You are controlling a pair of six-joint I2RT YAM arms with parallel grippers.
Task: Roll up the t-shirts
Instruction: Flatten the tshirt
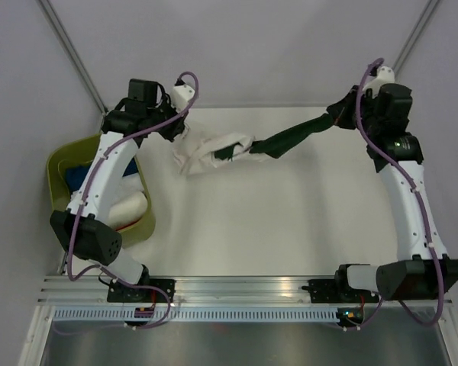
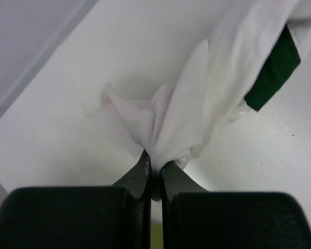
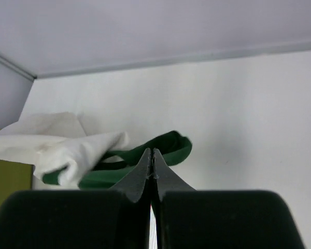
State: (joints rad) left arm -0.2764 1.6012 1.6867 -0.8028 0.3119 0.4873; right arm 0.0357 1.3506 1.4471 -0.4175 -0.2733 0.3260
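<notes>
top external: white t-shirt [image 1: 202,152] and green t-shirt [image 1: 298,135] tangled, strung across upper frame
left gripper [image 1: 177,141]: pinching white end
right gripper [image 1: 338,114]: pinching green end

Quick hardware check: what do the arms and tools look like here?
Left arm and right arm: white link shells, black joint housings, purple cable looped along each. Left tool and right tool: black, blocky bodies, fingers tapering to thin tips.

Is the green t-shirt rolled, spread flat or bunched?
Bunched, not rolled: the green t-shirt stretches ropelike from the right gripper into the white t-shirt.
</notes>
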